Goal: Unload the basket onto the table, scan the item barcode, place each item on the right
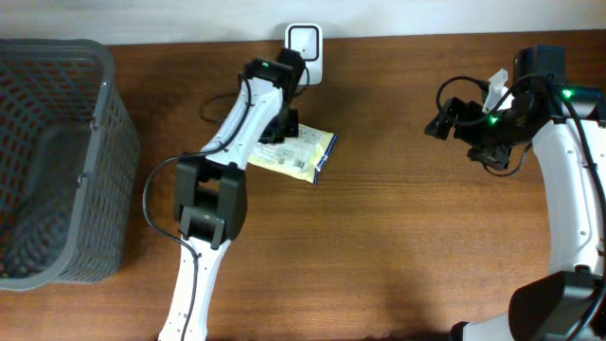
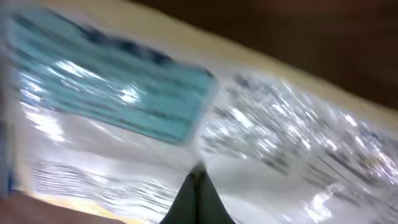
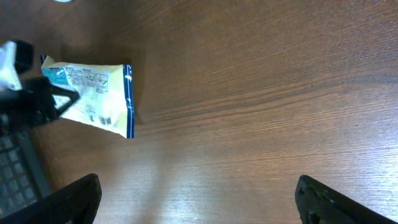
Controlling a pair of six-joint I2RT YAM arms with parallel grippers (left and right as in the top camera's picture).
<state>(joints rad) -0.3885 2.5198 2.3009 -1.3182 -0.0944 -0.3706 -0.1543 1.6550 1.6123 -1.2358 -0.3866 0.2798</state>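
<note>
The item is a pale yellow and white packet [image 1: 305, 154] with a blue end seam, lying flat on the brown table just below a white scanner box [image 1: 304, 42]. My left gripper [image 1: 280, 127] is down over the packet's left end. In the left wrist view its fingers [image 2: 198, 193] are shut together, tips against the blurred glossy wrapper [image 2: 124, 99]; I cannot tell if any film is pinched. The right wrist view shows the packet [image 3: 93, 102] far off at upper left; no barcode is clear. My right gripper [image 1: 443, 121] hangs open over bare wood [image 3: 199, 205], holding nothing.
A grey mesh basket [image 1: 57, 161] stands at the table's left edge, and its corner shows in the right wrist view [image 3: 15, 177]. Black cables loop beside the left arm [image 1: 156, 189] and above the right arm [image 1: 464, 85].
</note>
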